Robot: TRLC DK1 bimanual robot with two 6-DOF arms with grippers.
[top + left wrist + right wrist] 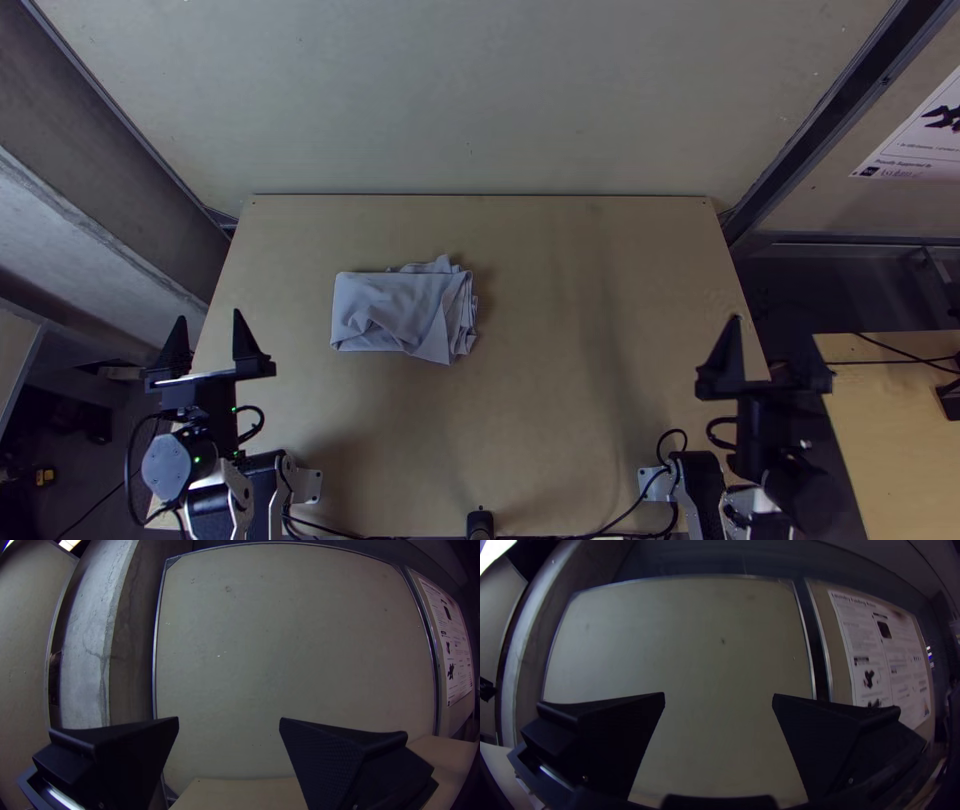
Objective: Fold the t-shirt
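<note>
The pale blue-grey fabric t-shirt [400, 310], we see, lies folded into a creased, rough rectangle left of centre on the light wooden tabletop [560, 420], its right edge bunched in layers we can't count, while the left black, flat-fingered claw [206, 316] and the right black, flat-fingered claw [772, 325] both stand spread wide.
</note>
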